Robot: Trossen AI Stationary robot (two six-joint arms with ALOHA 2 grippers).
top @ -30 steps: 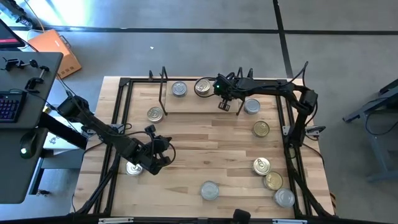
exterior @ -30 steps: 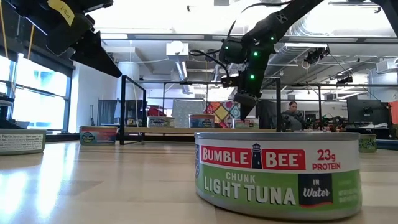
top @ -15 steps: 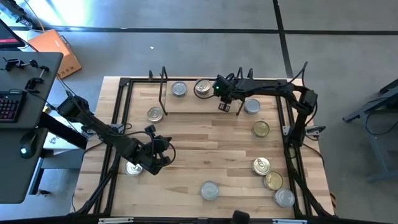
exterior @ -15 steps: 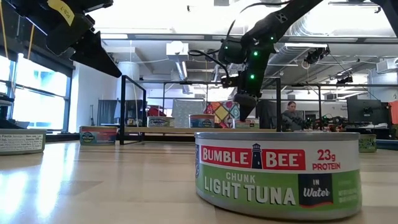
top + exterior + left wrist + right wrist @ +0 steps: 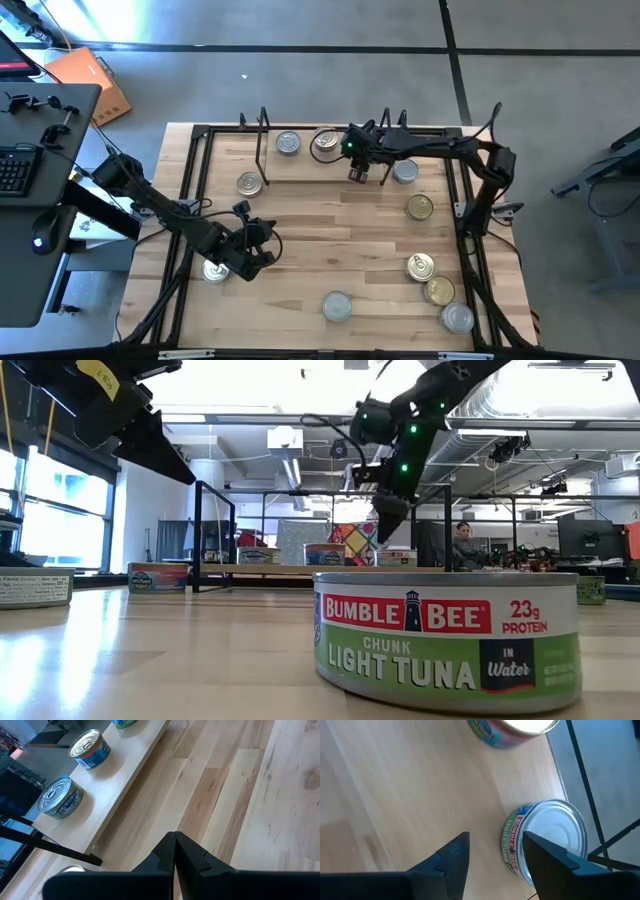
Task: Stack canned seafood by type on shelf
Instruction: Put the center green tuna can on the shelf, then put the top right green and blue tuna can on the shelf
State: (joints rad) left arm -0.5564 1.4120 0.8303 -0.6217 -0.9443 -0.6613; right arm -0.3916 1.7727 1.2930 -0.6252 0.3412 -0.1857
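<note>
Hidden or cut off: in the right wrist view the gold-topped tin point(image 5: 517, 730) is cropped by the frame edge, so only part of its rim and label shows; in the left wrist view a third tin on the shelf point(image 5: 107, 807) is clipped to a sliver, and another tin shows only as a rim beside the black upright; the tin point(image 5: 214, 269) near the left end effector point(image 5: 262, 247) is partly covered by the arm from above; labels on the far tins in the low view are too small to read.

Surface and room: light butcher-block table point(image 5: 330, 235) with a black metal frame round its edge; grey floor around it; a desk with a keyboard at the left; the low view looks into an open workshop with exposed ducts, monitors and a seated person point(image 5: 464, 546) far behind.

Tins: all stand upright, flat ends up, axes vertical; silver tin point(image 5: 288, 143) and gold tin point(image 5: 324, 141) sit side by side on the shelf, apart; silver tin point(image 5: 405, 171) stands just right of the right end effector point(image 5: 358, 172); other tins are scattered over the table; the nearest tin point(image 5: 447, 640) faces the low camera, label reading Bumble Bee chunk light tuna.

Right end effector: over the shelf's front edge, fingers apart, holding nothing. Left end effector: well above the table, left of its middle, fingers pressed together, empty.
</note>
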